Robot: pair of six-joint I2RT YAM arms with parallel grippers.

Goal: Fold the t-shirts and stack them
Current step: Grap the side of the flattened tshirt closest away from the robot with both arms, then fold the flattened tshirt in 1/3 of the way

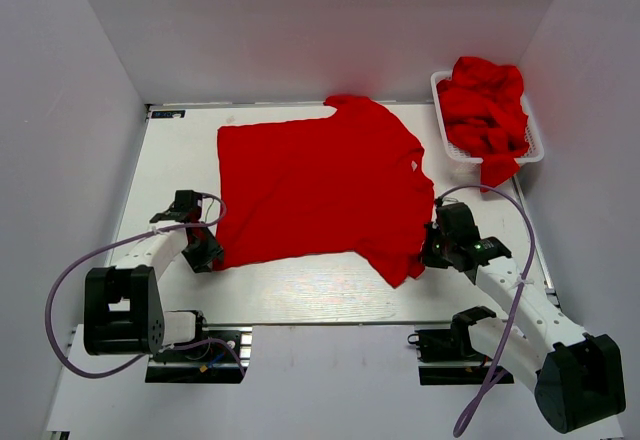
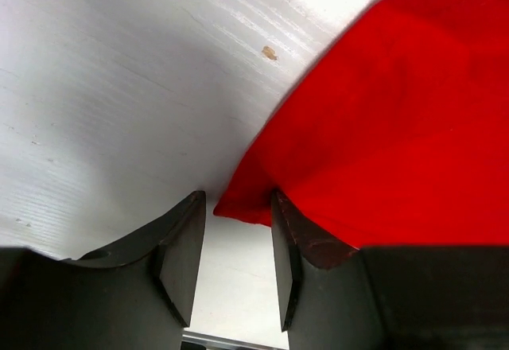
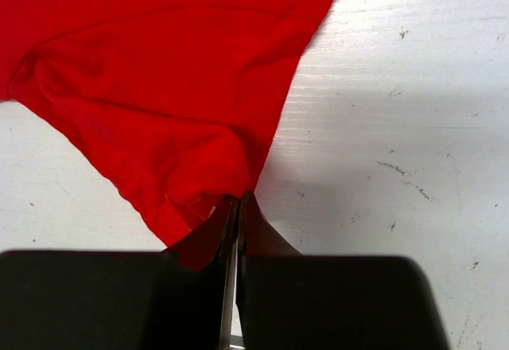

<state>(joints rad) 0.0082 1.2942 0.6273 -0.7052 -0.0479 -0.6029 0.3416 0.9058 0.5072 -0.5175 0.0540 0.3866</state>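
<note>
Left wrist: t-shirt (image 2: 382, 127) corner sits inside half-open left hand (image 2: 237, 207); right hand (image 3: 238, 203) pinches sleeve (image 3: 151, 119).

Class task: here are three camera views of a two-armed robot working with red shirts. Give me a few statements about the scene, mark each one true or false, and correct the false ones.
1. A bright red fabric t-shirt lies spread out on the white table. True.
2. The white plastic mesh basket is empty. False: it holds crumpled red shirts.
3. The right gripper is shut on the spread t-shirt's fabric. True.
4. The left gripper is clamped tight on a sleeve. False: its jaws stand apart, with the t-shirt's corner between the fingertips.
</note>
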